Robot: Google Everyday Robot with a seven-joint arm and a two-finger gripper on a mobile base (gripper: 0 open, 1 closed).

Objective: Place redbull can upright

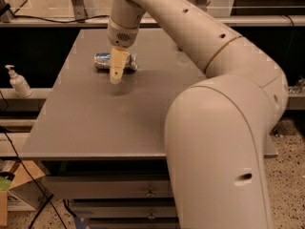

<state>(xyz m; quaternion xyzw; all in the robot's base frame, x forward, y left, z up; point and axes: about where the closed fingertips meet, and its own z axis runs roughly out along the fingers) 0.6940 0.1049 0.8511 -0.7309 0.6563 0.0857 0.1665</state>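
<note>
Table [95, 123] w/ redbull can [101, 60] flat behind tool [115, 77].

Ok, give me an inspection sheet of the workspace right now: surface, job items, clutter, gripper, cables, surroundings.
Surface: grey table; its right side is hidden by the robot arm.
Job's things: redbull can lying on its side at the far left of the table, not upright.
Clutter: nothing seen on the visible tabletop.
Grippers: gripper points down, in front of the can's middle in this view; contact cannot be told.
Cables: black cable runs along the rail behind the table.
Surroundings: pump bottle on a ledge to the left; cardboard box on the floor; drawers under the table.
</note>
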